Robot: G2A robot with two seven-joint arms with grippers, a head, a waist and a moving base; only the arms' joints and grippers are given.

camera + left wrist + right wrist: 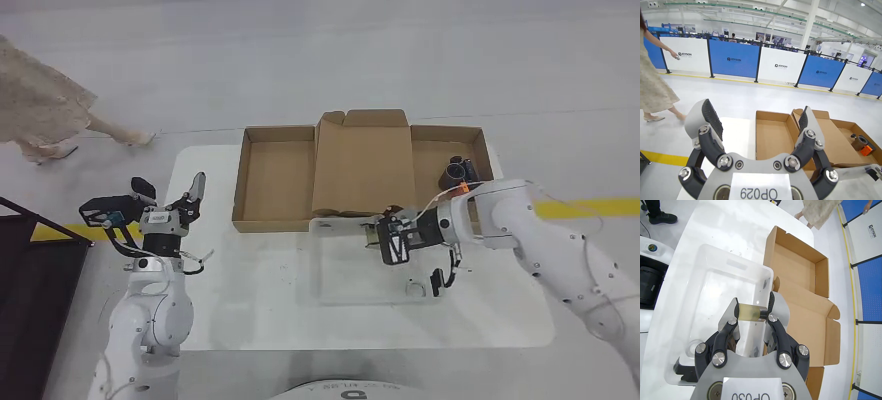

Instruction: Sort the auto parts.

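My right gripper is shut on a yellowish translucent cylinder with a dark metal end, held lengthwise between the fingers above the clear plastic bin. In the top view the right gripper hangs over the bin's far middle part. My left gripper is open and holds nothing, raised at the table's left end. The cardboard box has an empty left compartment. Its right compartment holds a dark round part with an orange block, seen from above as the dark part.
A clear ring-shaped part and a black part lie in the bin's near end, seen from above as small parts. The box's centre flap lies over its middle. A person walks on the floor beyond the table.
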